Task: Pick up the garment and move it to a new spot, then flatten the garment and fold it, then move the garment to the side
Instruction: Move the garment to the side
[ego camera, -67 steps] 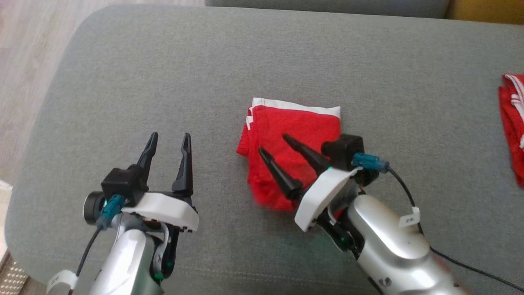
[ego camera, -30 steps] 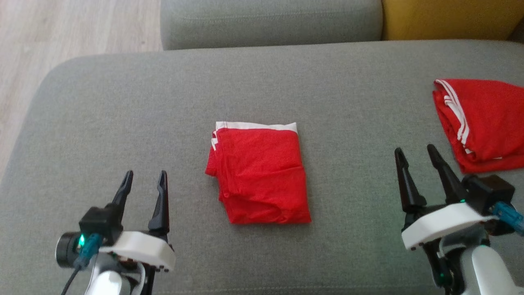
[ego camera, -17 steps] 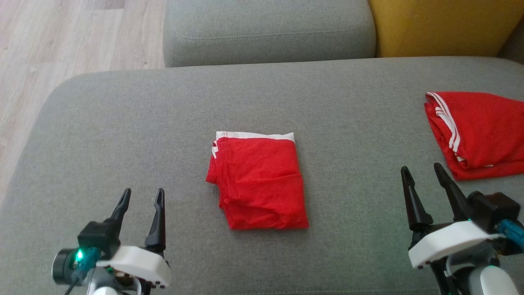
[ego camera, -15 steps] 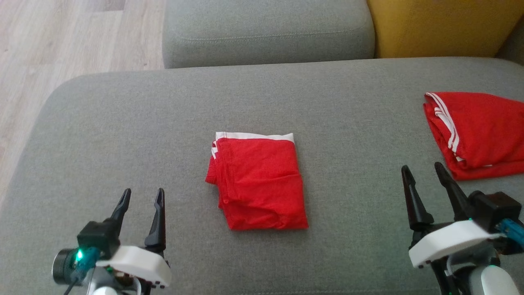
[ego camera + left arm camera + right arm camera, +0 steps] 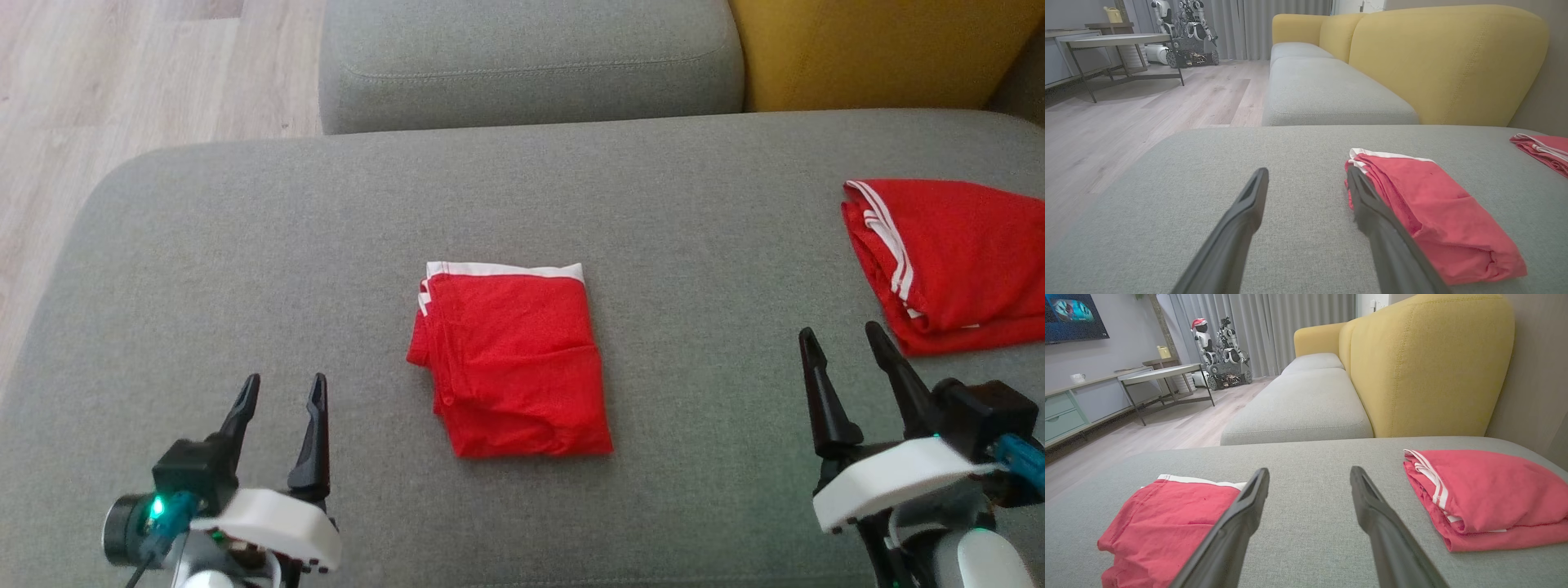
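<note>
Grey seat cushion carries everything. Along its near edge, the left gripper is toward the left corner and the right gripper toward the right corner, both with fingers spread wide and nothing between them. At the cushion's middle, the folded red garment lies flat, white band on its far side. A second red garment lies at the right edge. Past the far edge are another grey cushion, a yellow backrest and wooden floor.
</note>
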